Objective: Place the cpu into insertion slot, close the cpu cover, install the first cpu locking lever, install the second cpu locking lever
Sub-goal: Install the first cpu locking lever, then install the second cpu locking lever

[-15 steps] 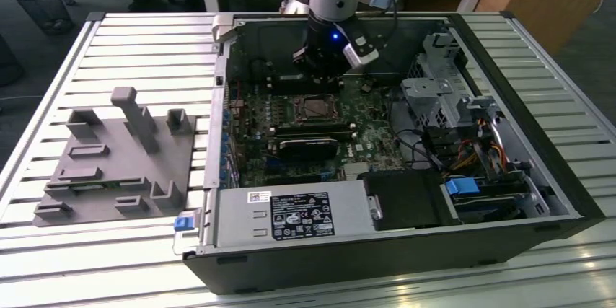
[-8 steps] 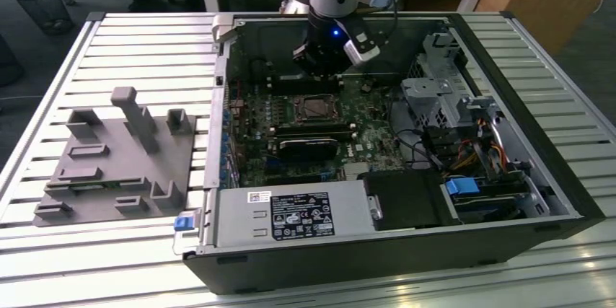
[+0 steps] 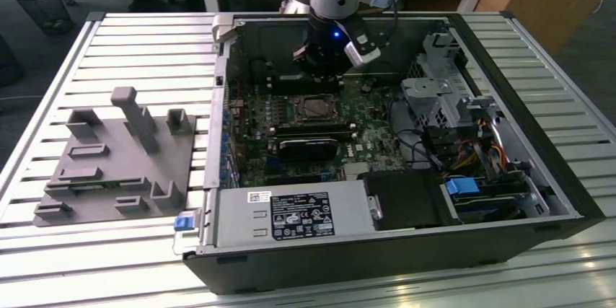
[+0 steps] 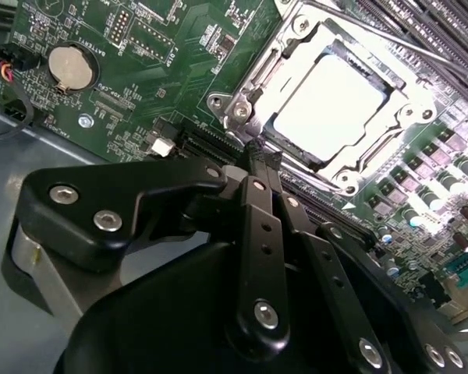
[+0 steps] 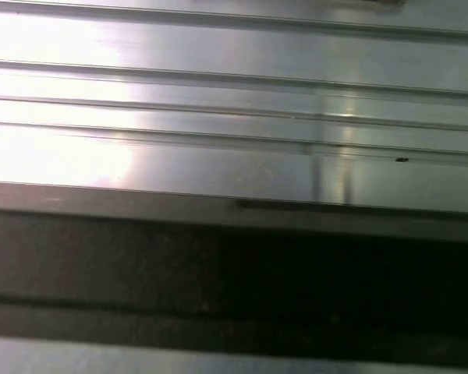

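In the exterior view an open computer case (image 3: pixel 539 142) lies on a slatted table, and my gripper (image 3: pixel 324 83) hangs over the green board just beyond the insertion slot (image 3: pixel 313 109). In the second wrist view the cpu (image 4: pixel 331 105) shows its bright silver top, lying flat in the insertion slot (image 4: pixel 240 111). The cpu cover (image 4: pixel 409 105), a silvery frame, lies down around it. My gripper (image 4: pixel 257 153) has its black fingers (image 4: pixel 264 234) pressed together with nothing between them. The tips sit right beside the socket's corner, over a dark card slot.
A grey fixture block (image 3: pixel 115 156) stands on the table at the exterior view's left. Inside the case are a black heatsink (image 3: pixel 308 148), a power supply (image 3: pixel 288 214), a drive cage (image 3: pixel 452 99) and cables. A coin battery (image 4: pixel 69 66) sits on the board. The first wrist view shows metal slats (image 5: pixel 218 101).
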Controlling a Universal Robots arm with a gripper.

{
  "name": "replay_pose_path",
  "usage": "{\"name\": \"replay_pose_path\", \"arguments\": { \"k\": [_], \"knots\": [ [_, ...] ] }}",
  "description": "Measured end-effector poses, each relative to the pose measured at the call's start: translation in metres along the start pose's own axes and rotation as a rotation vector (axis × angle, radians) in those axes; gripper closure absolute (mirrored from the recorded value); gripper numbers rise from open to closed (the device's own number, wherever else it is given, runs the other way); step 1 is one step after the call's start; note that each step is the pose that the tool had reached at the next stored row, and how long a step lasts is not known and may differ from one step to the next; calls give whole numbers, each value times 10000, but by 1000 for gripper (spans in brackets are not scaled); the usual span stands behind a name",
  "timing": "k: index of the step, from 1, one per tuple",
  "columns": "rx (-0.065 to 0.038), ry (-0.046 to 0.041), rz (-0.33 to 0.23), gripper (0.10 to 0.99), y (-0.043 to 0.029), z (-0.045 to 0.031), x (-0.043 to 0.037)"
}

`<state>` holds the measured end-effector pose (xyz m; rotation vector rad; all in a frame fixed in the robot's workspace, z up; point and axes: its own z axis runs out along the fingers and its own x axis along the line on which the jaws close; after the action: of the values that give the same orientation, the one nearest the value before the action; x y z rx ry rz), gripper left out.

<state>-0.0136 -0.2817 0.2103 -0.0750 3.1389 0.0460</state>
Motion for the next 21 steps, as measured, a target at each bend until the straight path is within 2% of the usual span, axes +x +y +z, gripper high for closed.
{"name": "replay_pose_path", "arguments": {
  "k": [10, 14, 16, 21],
  "knots": [
    [0, 0, 0, 980, -27, -1, 0],
    [0, 0, 0, 980, -62, -2, 2],
    [0, 0, 0, 980, -104, -3, 4],
    [1, 0, 1, 980, -133, -18, 5]
  ]
}}
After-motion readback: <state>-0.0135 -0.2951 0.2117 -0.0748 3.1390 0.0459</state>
